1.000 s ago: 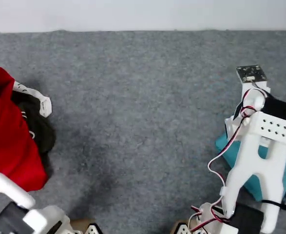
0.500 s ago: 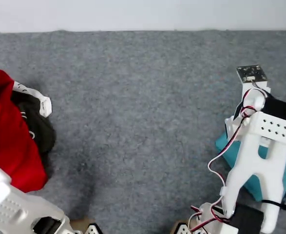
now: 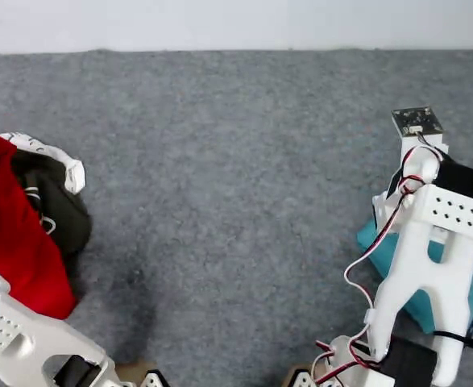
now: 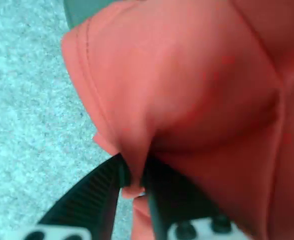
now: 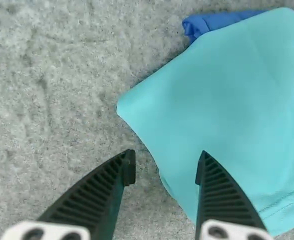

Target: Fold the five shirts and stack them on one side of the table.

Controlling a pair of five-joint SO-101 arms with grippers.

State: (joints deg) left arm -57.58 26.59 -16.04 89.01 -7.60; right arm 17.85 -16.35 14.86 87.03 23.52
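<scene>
A red shirt (image 3: 14, 234) lies crumpled at the table's left edge, on top of a dark shirt (image 3: 55, 210) and a white one (image 3: 59, 161). My left gripper (image 4: 135, 172) is shut on a fold of the red shirt (image 4: 187, 85); its arm (image 3: 18, 339) shows at the lower left of the high view. A folded teal shirt (image 5: 237, 115) lies at the right side on a blue shirt (image 5: 212, 21). My right gripper (image 5: 164, 172) hangs open just above the teal shirt's corner. The right arm (image 3: 429, 242) covers most of the teal shirt (image 3: 373, 238) from above.
Grey carpet-like cloth (image 3: 236, 177) covers the table, with wide free room in the middle. A pale wall (image 3: 236, 24) borders the far edge. Red and white wires (image 3: 381, 234) run along the right arm.
The left arm has shifted at the lower left corner, and the red shirt has been pulled down and left, baring more of the dark and white shirts. The right arm has kept still.
</scene>
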